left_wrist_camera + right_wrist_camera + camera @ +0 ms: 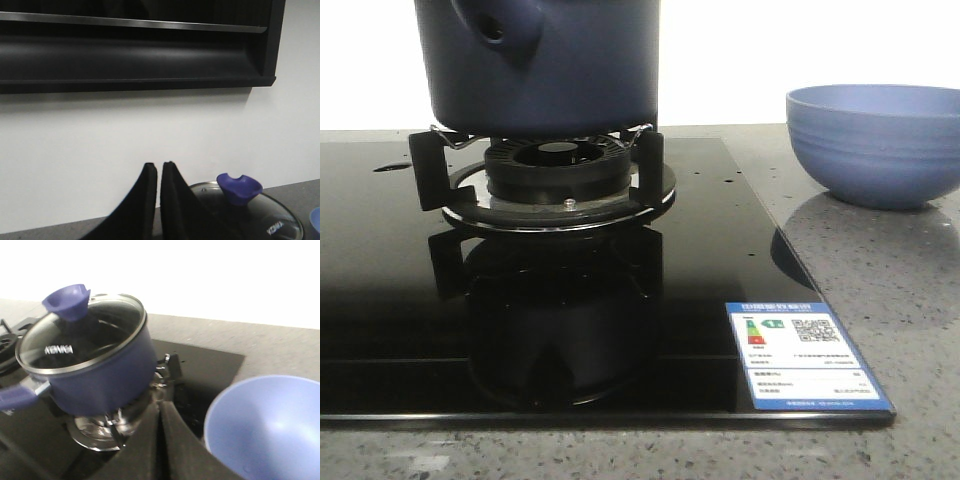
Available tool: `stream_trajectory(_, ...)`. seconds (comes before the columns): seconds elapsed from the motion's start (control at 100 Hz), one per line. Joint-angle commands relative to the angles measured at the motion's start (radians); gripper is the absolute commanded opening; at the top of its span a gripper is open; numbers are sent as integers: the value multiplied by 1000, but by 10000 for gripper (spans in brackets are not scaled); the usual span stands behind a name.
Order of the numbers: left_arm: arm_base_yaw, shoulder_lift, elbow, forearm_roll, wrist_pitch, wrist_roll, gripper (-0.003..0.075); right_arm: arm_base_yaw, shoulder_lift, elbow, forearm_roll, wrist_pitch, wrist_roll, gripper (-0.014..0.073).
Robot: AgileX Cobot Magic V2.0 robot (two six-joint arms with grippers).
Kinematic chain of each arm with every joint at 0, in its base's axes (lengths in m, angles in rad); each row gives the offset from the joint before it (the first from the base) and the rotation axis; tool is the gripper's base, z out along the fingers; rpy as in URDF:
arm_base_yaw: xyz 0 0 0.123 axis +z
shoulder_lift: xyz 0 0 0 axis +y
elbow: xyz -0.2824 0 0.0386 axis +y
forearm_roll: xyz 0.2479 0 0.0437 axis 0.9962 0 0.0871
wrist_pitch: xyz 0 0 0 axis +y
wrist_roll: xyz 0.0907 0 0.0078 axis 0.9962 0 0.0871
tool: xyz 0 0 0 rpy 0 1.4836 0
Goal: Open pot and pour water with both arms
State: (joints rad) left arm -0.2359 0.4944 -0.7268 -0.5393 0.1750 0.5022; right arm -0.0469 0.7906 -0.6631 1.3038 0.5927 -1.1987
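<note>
The hob (570,300) is a black glass panel set into a grey speckled counter (880,270); a blue-bordered label (807,357) sits at its near right corner. The pot (545,60) stands on the burner (558,170) at the back of the hob, resting on black supports, with its hollow side stub turned toward the front camera. In the right wrist view the pot (97,370) carries a glass lid (82,332) with a metal rim, printed lettering and a blue knob (67,300) at its centre; a blue handle projects from the pot wall at the frame edge. The lid is seated on the pot. The left wrist view shows the same lid (260,215) and knob (239,187) from low down, against a white wall under a black hood (135,45).

The bowl (875,140), light blue, stands on the counter to the right of the hob, well apart from the pot.

The left gripper (159,172) has its fingers pressed nearly together with only a thin slit between them, holding nothing; it is near the lid but not touching it. The right gripper (160,410) has its fingers pressed together, empty, with the pot and bowl on either side of it in its view
</note>
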Motion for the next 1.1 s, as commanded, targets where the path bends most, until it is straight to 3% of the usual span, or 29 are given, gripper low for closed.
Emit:
stream_trajectory(0.0, 22, -109, 88, -19, -59, -2, -20, -5, -113, 86, 118, -69, -123, -60)
stream_trajectory(0.19, 26, -339, 319, -20, -59, -6, -20, -5, -342, 327, 120, -115, -126, -60)
stream_trajectory(0.39, 26, -473, 451, -20, -59, -6, -20, -5, -491, 456, 120, -160, -126, -61)
stream_trajectory(1.09, 26, -480, 462, -20, -53, -6, -20, -5, -511, 468, 122, -156, -126, -62)
